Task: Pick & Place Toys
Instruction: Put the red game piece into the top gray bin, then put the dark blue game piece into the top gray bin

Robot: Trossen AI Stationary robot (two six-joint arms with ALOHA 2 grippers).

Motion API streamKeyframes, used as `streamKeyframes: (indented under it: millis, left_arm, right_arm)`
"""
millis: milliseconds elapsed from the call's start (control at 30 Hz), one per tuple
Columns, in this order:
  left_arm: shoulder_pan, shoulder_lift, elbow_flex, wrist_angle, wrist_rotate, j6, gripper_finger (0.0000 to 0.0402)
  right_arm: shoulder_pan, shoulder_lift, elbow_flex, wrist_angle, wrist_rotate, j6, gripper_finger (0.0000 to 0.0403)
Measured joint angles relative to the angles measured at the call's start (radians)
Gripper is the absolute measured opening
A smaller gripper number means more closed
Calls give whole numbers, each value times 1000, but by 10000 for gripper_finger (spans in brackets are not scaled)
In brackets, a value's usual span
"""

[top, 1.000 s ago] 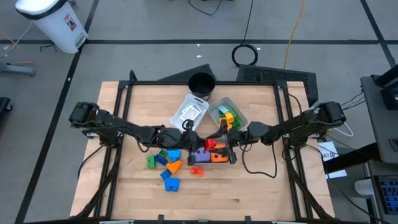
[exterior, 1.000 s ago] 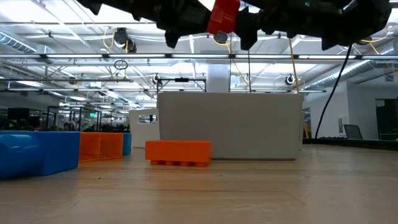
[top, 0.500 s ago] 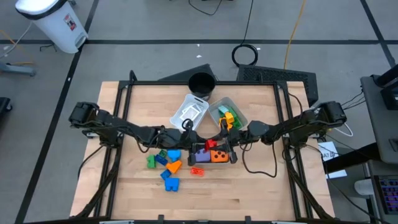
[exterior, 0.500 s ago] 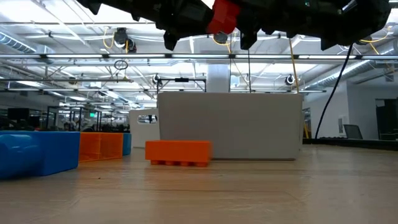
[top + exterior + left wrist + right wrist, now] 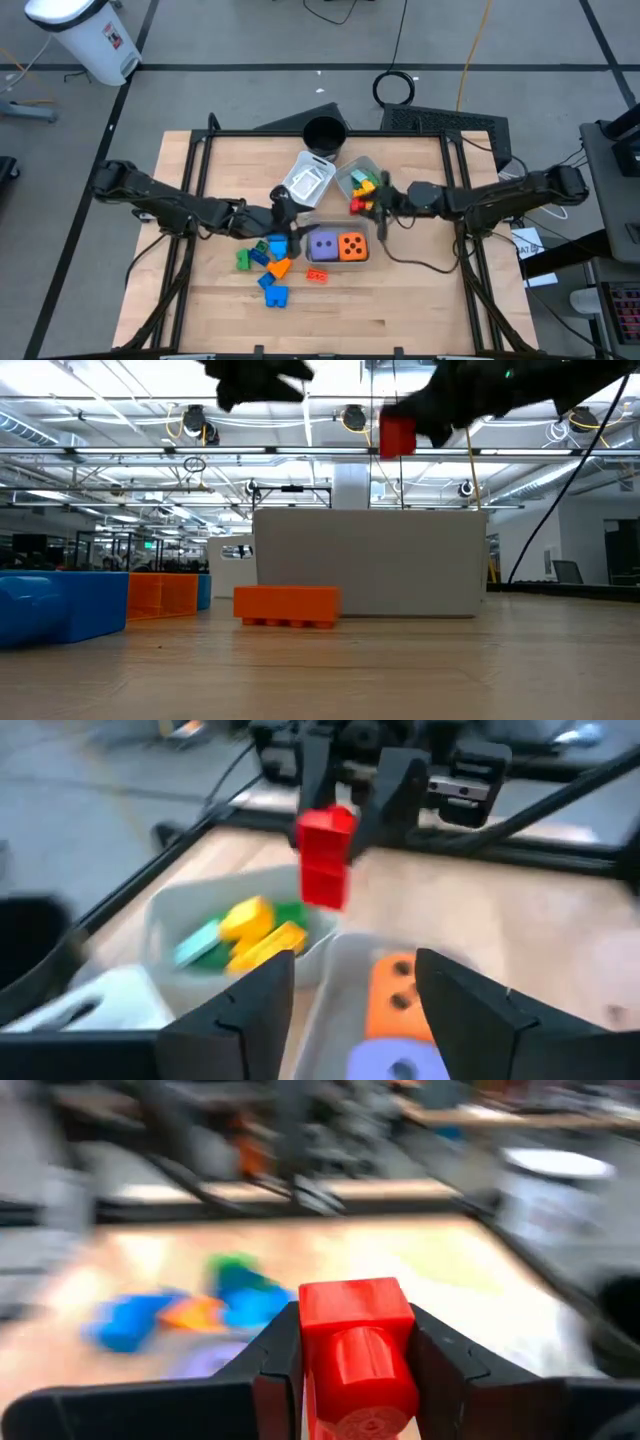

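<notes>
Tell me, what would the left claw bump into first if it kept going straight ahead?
Probably the red block held up in the right claw. It hangs ahead of the open left claw, though depth is hard to judge.

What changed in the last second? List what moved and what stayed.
The right gripper, shut on the red block, pulled away from over the dice tray toward the tray of blocks. The left gripper drew back too, fingers open, uncovering the purple die and orange die. The loose blocks and black cup stayed put.
</notes>
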Motion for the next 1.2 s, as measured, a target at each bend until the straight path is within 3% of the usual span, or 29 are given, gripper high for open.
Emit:
streamKeyframes:
  millis: [133, 467, 567, 667, 967, 1200]
  left_arm:
    - [13, 22, 0, -44, -43, -53, 229]
    - [66, 53, 0, -46, -32, -105, 230]
    - [71, 52, 0, -55, -29, -104, 230]
    - [71, 52, 0, -54, -27, -100, 230]
    - [92, 52, 0, -61, -26, -91, 230]
    - [97, 52, 0, -177, -25, -158, 230]
  right_arm:
    - [-66, 42, 0, -25, 128, 20, 96]
    - [-312, 298, -1, 48, 91, 97, 98]
    - [-347, 327, -1, 68, 9, 117, 112]
    - [-357, 342, -1, 95, -7, 130, 139]
    - [-356, 261, 0, 74, -7, 78, 244]
    - [-322, 65, 0, -90, -12, 70, 279]
